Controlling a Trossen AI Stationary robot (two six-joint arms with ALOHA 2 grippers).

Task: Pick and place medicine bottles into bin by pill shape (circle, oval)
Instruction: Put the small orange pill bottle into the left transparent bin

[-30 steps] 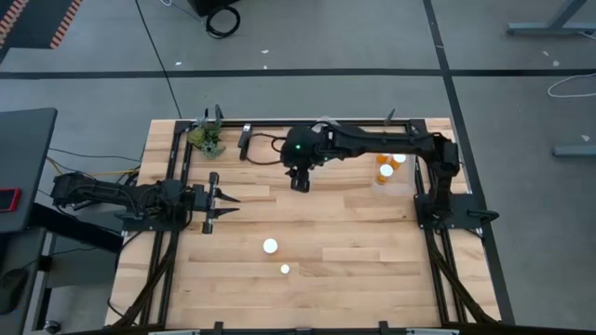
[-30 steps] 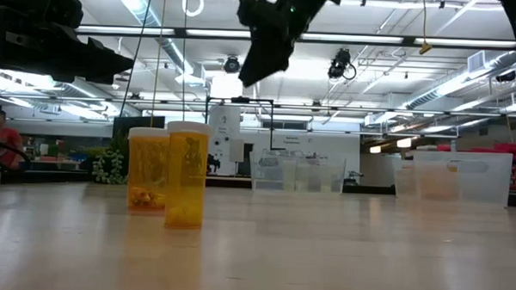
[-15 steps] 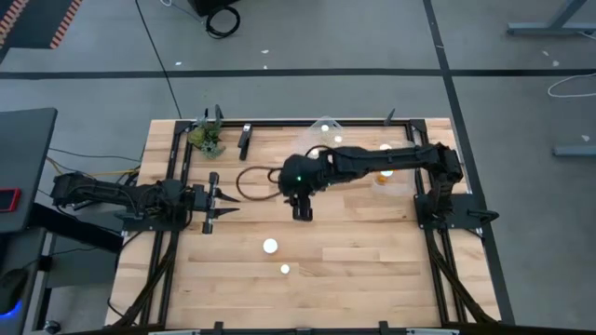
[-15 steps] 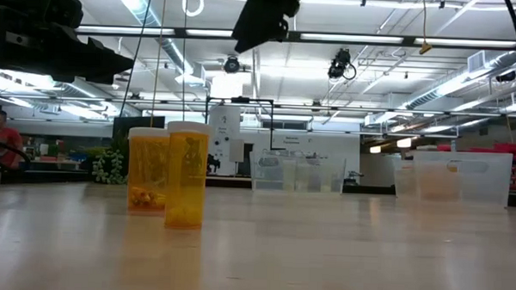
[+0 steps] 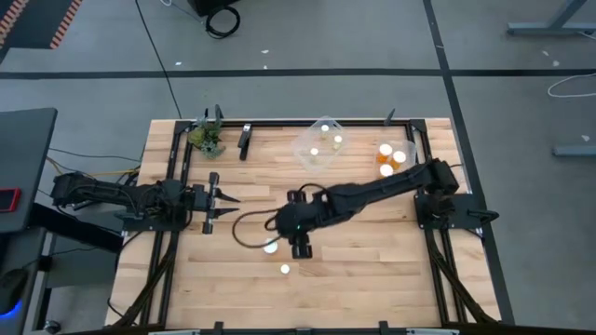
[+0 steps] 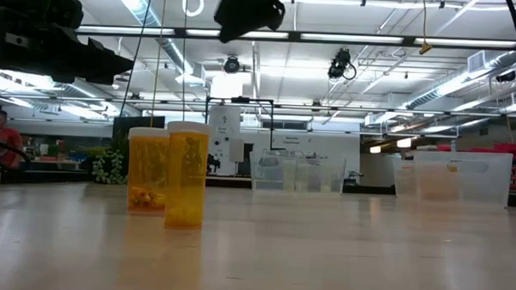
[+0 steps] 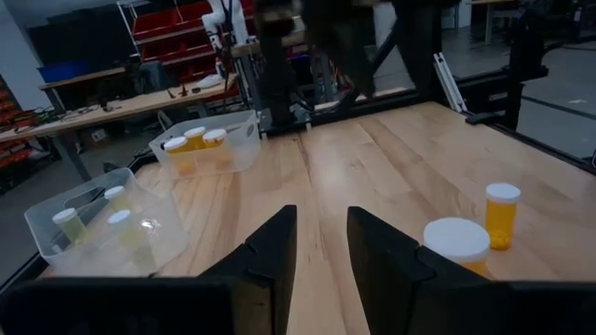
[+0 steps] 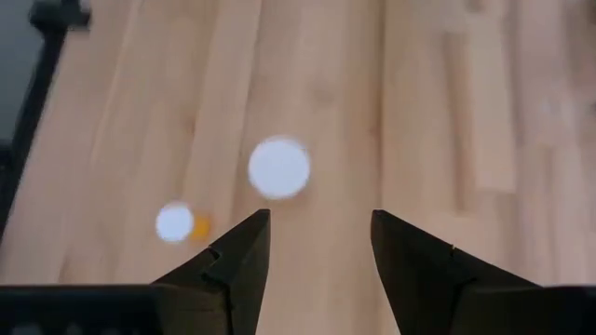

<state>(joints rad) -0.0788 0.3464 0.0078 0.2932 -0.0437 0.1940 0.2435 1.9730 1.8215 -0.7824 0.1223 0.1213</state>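
Note:
Two amber medicine bottles with white caps stand upright on the wooden table: a larger one (image 5: pixel 270 247) (image 8: pixel 279 167) (image 6: pixel 186 174) and a smaller one (image 5: pixel 285 270) (image 8: pixel 174 224) (image 6: pixel 148 170). My right gripper (image 5: pixel 300 246) (image 8: pixel 319 233) is open and empty, held above the table just right of the larger bottle and pointing down. It shows at the top of the low view (image 6: pixel 250 7). My left gripper (image 5: pixel 223 197) (image 7: pixel 321 242) is open and empty at the table's left side. Both bottles also show in its wrist view, the larger (image 7: pixel 456 244) and the smaller (image 7: pixel 502 214).
A clear bin (image 5: pixel 319 144) (image 7: pixel 102 219) holding white-capped bottles stands at the far middle. A second clear bin (image 5: pixel 393 158) (image 7: pixel 200 149) with amber bottles stands at the far right. A small green plant (image 5: pixel 207 138) is at the far left corner. Black frame rails run along both sides.
My right gripper has swung from the far side by the bins straight toward the table's near edge, ending above the two standing bottles. The bins it was covering now show. The bottles have not moved.

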